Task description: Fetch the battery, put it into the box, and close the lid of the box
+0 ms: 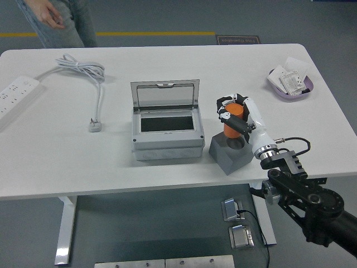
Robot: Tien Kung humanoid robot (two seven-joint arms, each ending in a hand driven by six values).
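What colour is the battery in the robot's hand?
Orange, seen in the head view: the battery is gripped by the right hand.

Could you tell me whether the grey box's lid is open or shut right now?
Open. The lid stands raised at the back of the box, and the dark inside shows, with no battery in it.

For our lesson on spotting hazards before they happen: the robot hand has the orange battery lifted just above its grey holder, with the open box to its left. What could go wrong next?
1. The right hand holds the battery with its fingers round the upper part only; it might slip and roll across the table.
2. The raised lid stands behind the box opening; swinging across too far back could knock it.
3. The battery could clip the grey holder if moved sideways too low.
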